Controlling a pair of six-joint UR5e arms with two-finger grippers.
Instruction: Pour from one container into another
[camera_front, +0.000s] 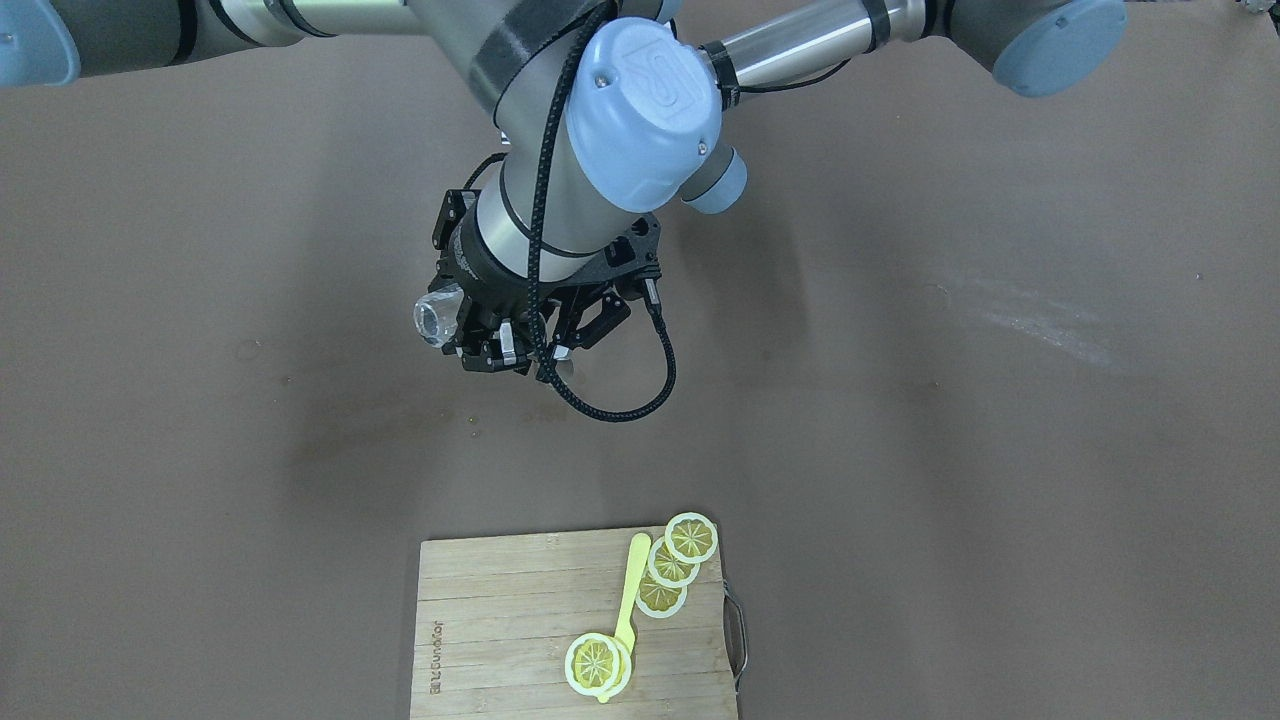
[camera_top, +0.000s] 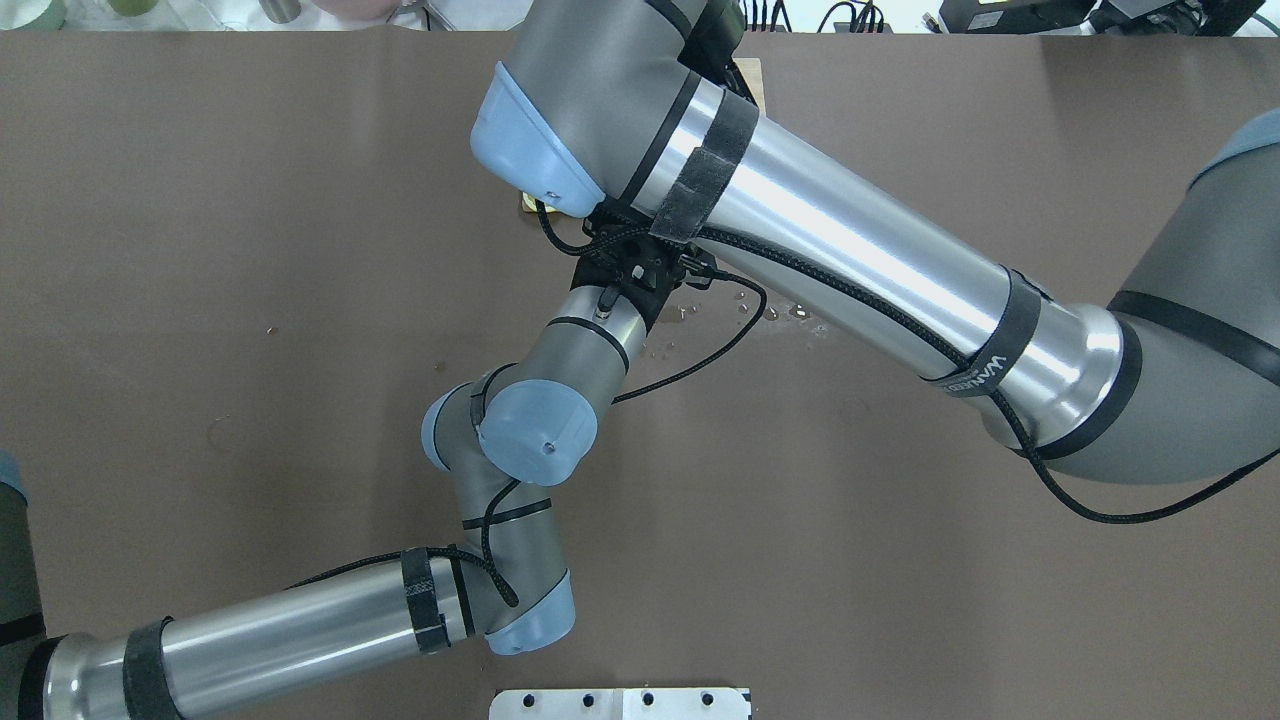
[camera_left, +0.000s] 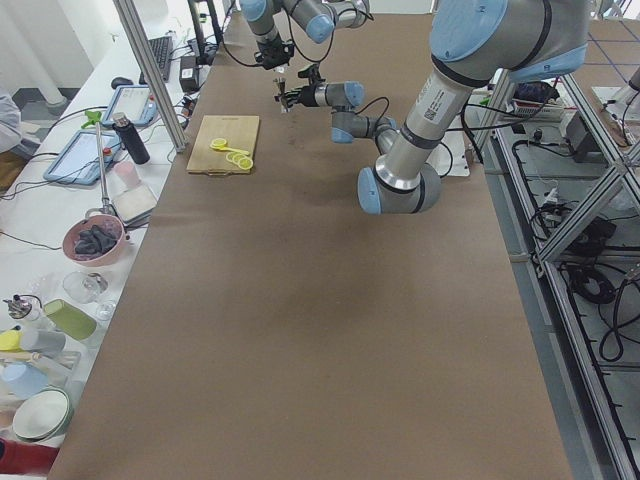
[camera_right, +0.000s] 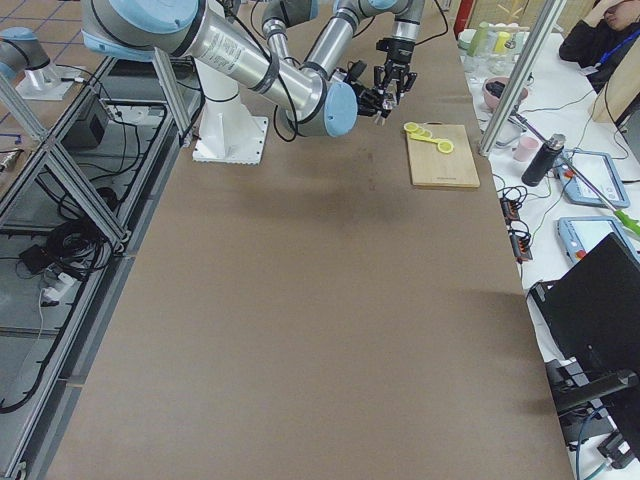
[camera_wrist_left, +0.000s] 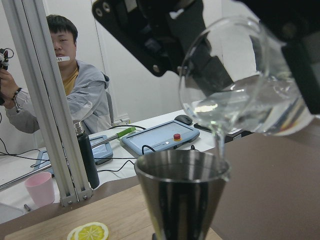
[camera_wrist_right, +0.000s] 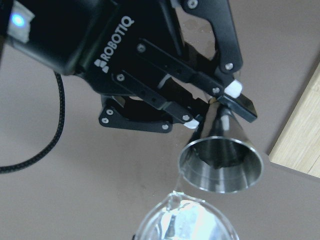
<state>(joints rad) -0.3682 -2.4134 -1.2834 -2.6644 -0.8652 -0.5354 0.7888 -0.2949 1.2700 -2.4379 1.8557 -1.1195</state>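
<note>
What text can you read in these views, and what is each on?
"ROBOTIQ": body of the left gripper, right wrist view.
Print on the right arm's strap: too blurred to read.
Burnt-in mark on the cutting board: too small to read.
Embossed logo on a joint cap: letters unclear.
No markings seen on the beaker or jigger.

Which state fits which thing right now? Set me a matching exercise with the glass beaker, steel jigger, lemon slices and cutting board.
Things:
1. glass beaker
2. steel jigger
3. lemon slices
4. cutting board

States:
A. catching a thin stream in its open mouth
B. wooden, with a metal handle at one end
C. tilted, pouring from its lip
D. lying flat on wood

Pairs: 1-C, 2-A, 3-D, 4-B
</note>
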